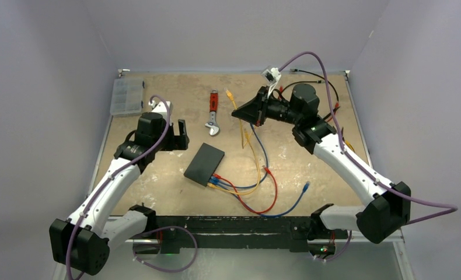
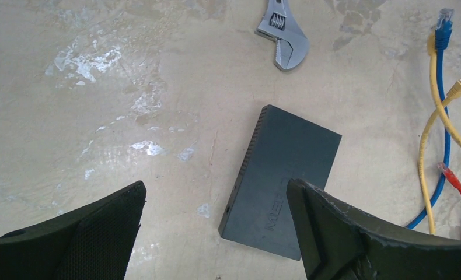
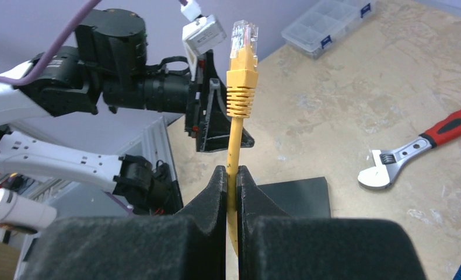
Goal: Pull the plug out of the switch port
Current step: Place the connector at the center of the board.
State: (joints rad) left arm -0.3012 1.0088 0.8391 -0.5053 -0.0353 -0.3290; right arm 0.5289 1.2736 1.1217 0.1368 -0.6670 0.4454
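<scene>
The flat black switch [image 1: 203,163] lies mid-table, with red, blue and yellow cables [image 1: 219,181] at the near end of its right long edge. It also shows in the left wrist view [image 2: 286,169] and in the right wrist view [image 3: 298,197]. My right gripper [image 1: 235,114] is raised beyond the switch. It is shut on a yellow cable [image 3: 233,157], whose free plug [image 3: 242,58] sticks up above the fingertips [image 3: 219,181]; the plug also shows in the top view [image 1: 230,93]. My left gripper [image 1: 182,135] is open and empty, hovering left of the switch, which lies lower than the jaws [image 2: 216,201].
A red-handled wrench [image 1: 213,114] lies beyond the switch. A clear compartment box [image 1: 126,95] stands at the far left corner. Loose blue, yellow and red cables [image 1: 263,186] trail over the near right of the table, with free plugs [image 2: 444,26] right of the switch.
</scene>
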